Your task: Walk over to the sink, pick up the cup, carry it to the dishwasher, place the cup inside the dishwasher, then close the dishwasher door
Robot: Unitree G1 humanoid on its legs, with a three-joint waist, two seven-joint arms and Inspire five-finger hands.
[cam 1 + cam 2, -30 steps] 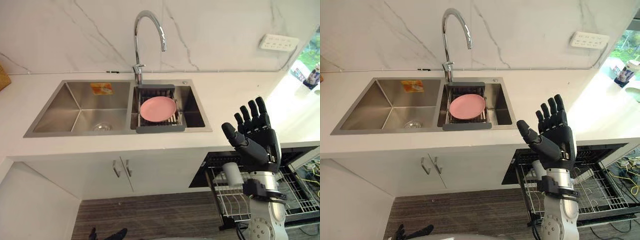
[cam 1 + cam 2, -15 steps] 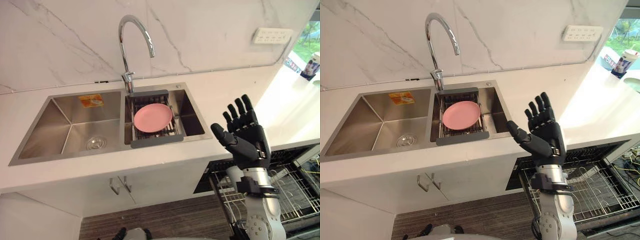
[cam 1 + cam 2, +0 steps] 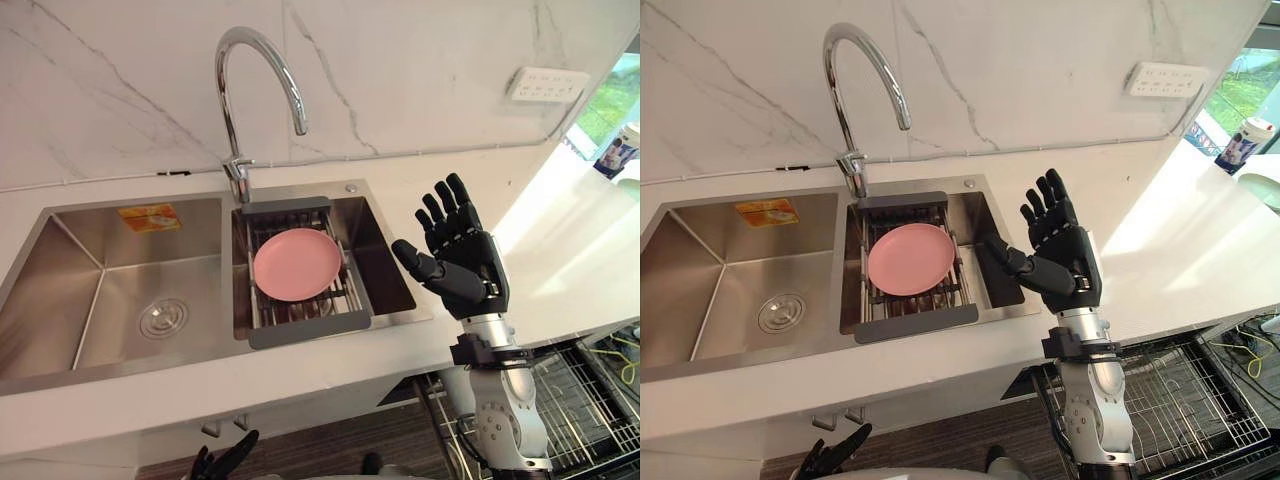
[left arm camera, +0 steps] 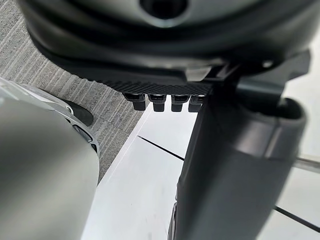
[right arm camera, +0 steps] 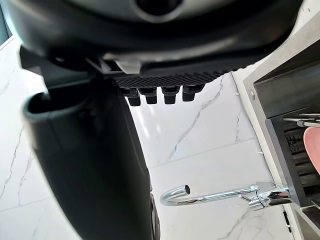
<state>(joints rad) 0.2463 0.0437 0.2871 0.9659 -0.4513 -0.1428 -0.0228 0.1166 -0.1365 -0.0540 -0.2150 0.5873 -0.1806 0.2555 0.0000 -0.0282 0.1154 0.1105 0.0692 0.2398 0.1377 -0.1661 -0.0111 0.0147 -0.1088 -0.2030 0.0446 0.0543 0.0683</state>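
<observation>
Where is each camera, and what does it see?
Left eye view: on the head, looking down at sink and pink plate; right hand raised open.
Right eye view: beside it, same scene.
Left wrist view: along the left hand, toward floor.
Right wrist view: along right hand, toward faucet, which both eyes share.

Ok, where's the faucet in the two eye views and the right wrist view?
Left eye view: faucet rises left of centre, behind the sink's divider.
Right eye view: faucet, same spot, further left.
Right wrist view: faucet seen sideways against the marble wall, past the right hand.
Shared landmark: the pink plate in the rack by its base.
</observation>
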